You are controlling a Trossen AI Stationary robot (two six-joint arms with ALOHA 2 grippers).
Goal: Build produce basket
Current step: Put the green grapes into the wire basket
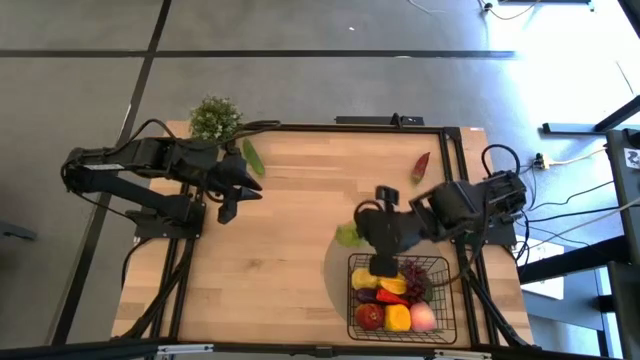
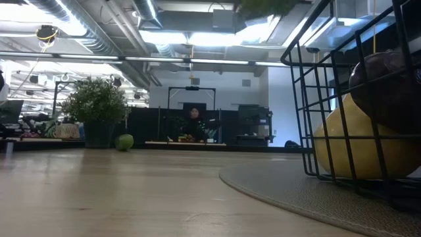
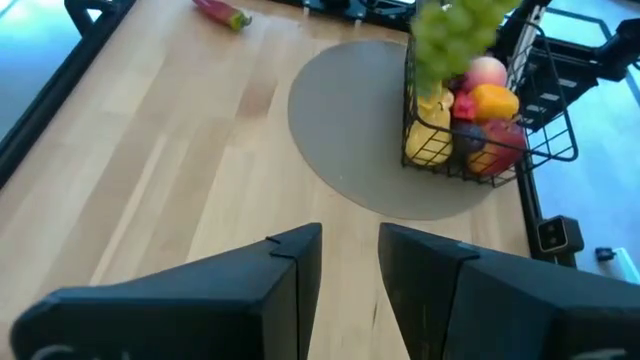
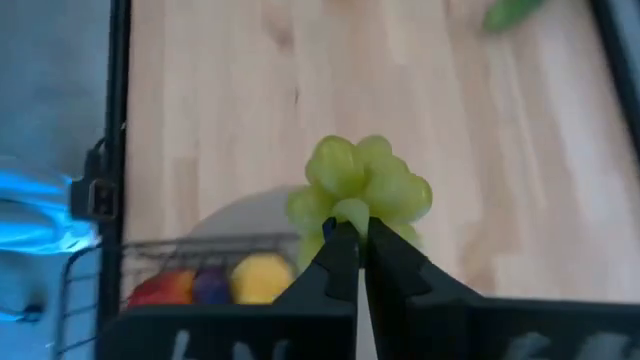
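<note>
The right gripper (image 4: 355,235) is clamped on the stem end of a bunch of green grapes (image 4: 362,190), which hangs clear of the table beside the far rim of the basket (image 1: 357,262). The step in hand appears to be carrying the bunch over the rim and setting it down. To do this well, bring the grapes fully over the open top before lowering, since the bunch is lumpy and hangs loose, so it could catch on the wire. Lower it onto the fruit already inside, then part the fingers and lift straight up.

The basket is black wire mesh, rectangular, open at the top, and stands on a grey round mat (image 3: 345,130). Inside are smooth, rounded pieces: a red apple (image 1: 369,317), a yellow fruit (image 1: 398,318), a pink peach (image 1: 423,317), and dark purple grapes (image 1: 412,269). Little space is left, so the new bunch will probably rest on top.

Farther off on the pale wooden table (image 1: 290,240), a slim red chili (image 1: 422,165) and a green cucumber (image 1: 253,157) lie near the far edge, not yet packed. The left gripper (image 1: 232,195) hovers near the cucumber with its fingers a little apart, holding nothing. A bushy potted plant (image 1: 214,117) stands at the far corner.
</note>
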